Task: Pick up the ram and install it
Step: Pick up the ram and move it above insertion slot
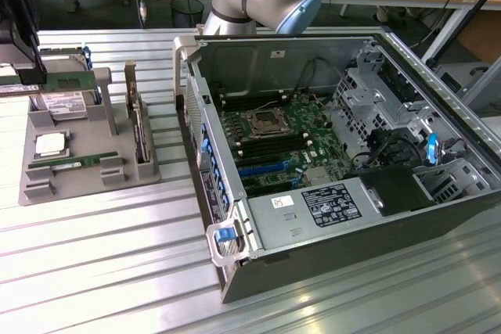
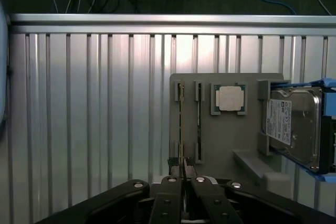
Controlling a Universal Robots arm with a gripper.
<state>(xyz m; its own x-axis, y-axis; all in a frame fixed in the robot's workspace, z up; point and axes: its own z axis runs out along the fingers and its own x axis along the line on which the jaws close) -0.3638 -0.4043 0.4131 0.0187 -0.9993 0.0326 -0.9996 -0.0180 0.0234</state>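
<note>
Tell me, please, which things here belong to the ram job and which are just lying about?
Job: the ram, clamped between the fingers; the open computer.
Lying about: second memory stick, processor, hard drive, upright card, grey tray.

Open computer case (image 1: pixel 376 256), grey tray (image 1: pixel 78 187), hard drive (image 2: pixel 291 124)

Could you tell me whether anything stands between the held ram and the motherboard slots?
Yes: the case wall rises between the ram in the shut gripper and the slots. From above, the slots look uncovered.
</note>
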